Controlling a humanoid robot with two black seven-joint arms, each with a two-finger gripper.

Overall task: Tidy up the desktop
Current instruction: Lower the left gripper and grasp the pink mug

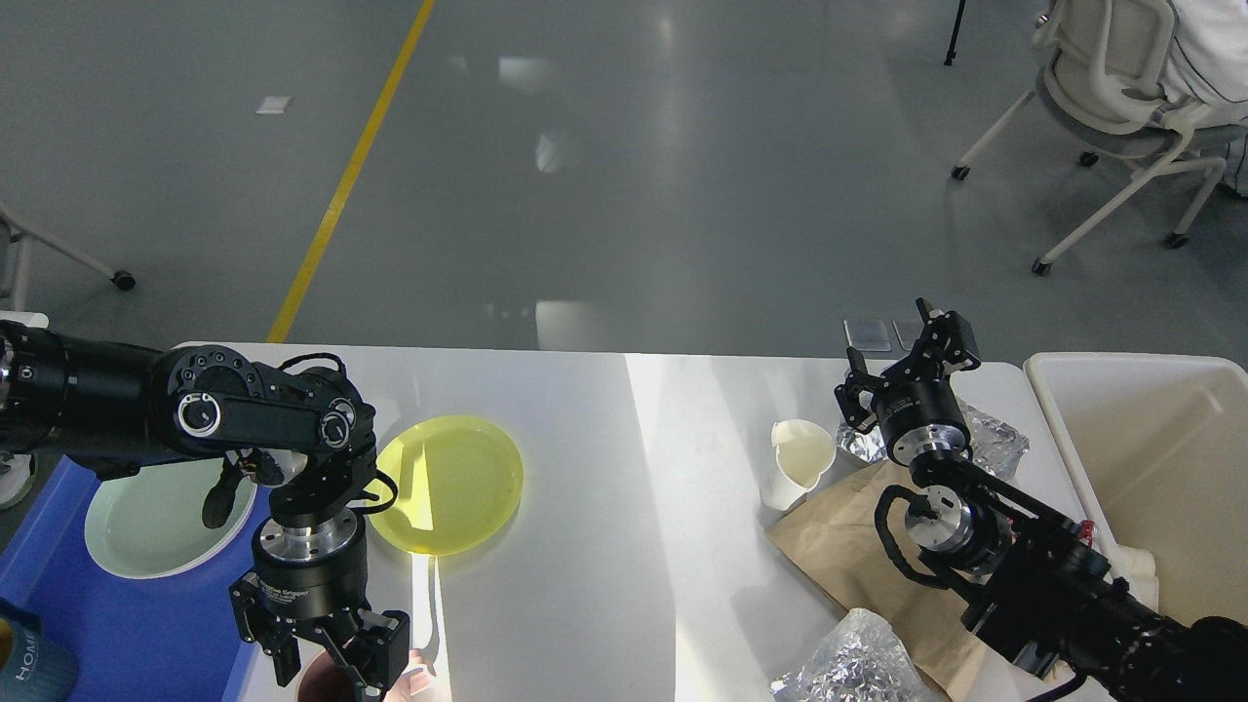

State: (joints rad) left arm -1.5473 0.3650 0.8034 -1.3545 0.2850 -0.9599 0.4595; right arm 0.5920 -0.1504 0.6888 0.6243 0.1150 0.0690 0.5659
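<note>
The white desktop (604, 468) fills the lower half of the head view. My left gripper (329, 668) points down at its front left edge, open, its fingers still above a pink mug (417, 680) that is mostly hidden beneath it. A yellow plate (458, 483) lies just behind that gripper. On the right, my right gripper (907, 353) is open and holds nothing, raised above a crumpled foil ball (994, 439). A white paper cup (801, 458) lies tipped beside a brown paper bag (843, 556).
A blue tray (146, 624) at the left holds a pale green plate (146, 517) and a blue-grey cup (29, 663). An off-white tub (1150, 439) stands at the right edge. Another foil ball (848, 668) lies at the front right. A chair (1102, 88) stands on the floor beyond.
</note>
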